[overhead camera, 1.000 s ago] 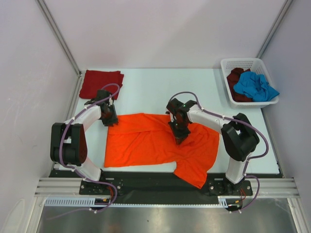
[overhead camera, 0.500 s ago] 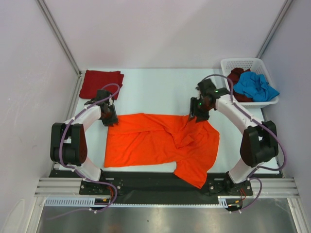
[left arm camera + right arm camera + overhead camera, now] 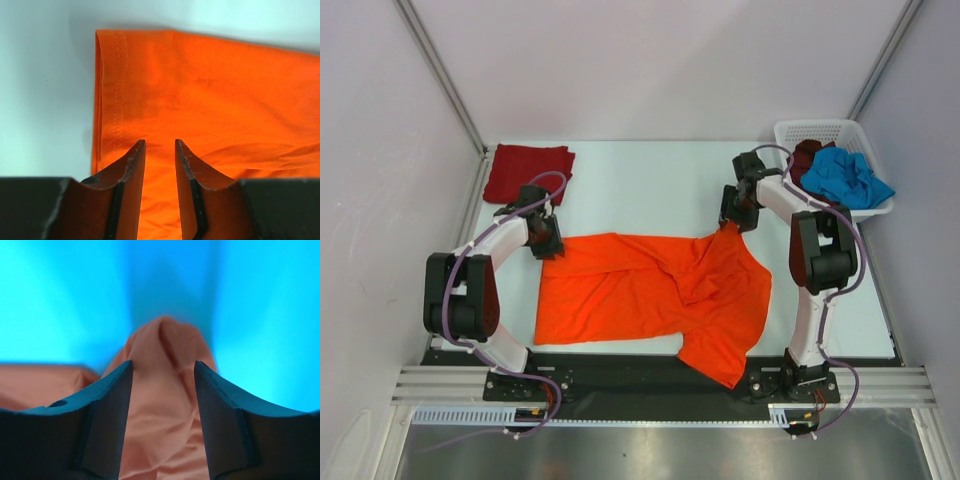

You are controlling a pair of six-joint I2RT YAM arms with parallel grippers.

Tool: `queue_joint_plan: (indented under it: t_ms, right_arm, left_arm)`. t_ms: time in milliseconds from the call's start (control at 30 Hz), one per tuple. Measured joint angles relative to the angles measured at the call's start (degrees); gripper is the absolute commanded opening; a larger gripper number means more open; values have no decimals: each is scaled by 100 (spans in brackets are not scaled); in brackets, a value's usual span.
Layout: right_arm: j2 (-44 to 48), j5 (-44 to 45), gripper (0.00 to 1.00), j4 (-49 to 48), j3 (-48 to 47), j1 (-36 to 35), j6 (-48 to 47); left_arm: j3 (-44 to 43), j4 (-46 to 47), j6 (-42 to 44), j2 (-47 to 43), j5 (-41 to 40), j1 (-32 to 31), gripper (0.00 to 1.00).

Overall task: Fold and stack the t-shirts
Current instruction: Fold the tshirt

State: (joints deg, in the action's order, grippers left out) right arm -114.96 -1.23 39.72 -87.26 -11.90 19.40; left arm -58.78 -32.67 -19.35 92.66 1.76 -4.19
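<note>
Orange shirt [image 3: 650, 290]: judged soft, light, limp; lies spread on counter [image 3: 640, 180], near edge. Best taken at hem corners. Left jaws narrow over hem, grip unclear; right jaws spread astride raised fold.

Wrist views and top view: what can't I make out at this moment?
- Left tool: the left wrist view shows the orange shirt in its narrow gap, but not whether the cloth is pinched. In the top view the tips show at the shirt's top left corner.
- Right wrist view: blurred and tinted blue, so true colours are lost.
- Basket, top view: the blue shirt covers most of the dark red shirt. Anything beneath them is hidden.
</note>
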Motion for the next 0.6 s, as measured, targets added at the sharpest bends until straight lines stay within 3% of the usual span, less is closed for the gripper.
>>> queue_joint_plan:
  t_ms: [100,200,333,400,600]
  right_arm:
    - [-304,105,51,22,-232,20,-46]
    - [-507,155,37,-2,-472,42,-125]
    - [-616,236,5,7,-673,59,-184]
    - [-634,284,0,7,-717,79,-173]
    - [-608,761,0,85,-717,219,-208]
  left_arm:
    - [-2,2,-2,7,20,0,34]
    - [-50,-4,-4,92,26,0,34]
    - [-223,0,-9,363,22,0,34]
    - [-304,-2,-11,494,20,2,33]
    - [-380,17,-15,769,11,2,33]
